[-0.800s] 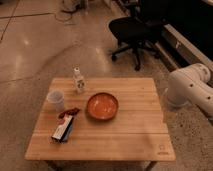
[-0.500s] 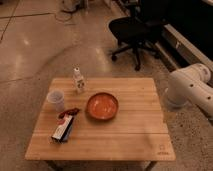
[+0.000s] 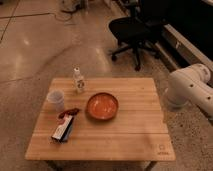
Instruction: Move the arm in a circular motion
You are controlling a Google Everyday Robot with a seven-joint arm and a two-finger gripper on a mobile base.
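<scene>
Wooden table [image 3: 135, 132] bears bowl [image 3: 102, 106], cup [image 3: 56, 100], bottle [image 3: 78, 81], packet [image 3: 63, 129]; chair [image 3: 131, 30] behind.

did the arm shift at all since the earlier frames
No visible shift: the arm keeps the same spot beside the table's right edge. The end effector is in frame.

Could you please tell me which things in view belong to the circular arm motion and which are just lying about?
Belongs to the job: the arm, right of the table; its end effector is in view.
Just lying about: bowl, bottle, cup and snack packet on the table; office chair beyond.
</scene>
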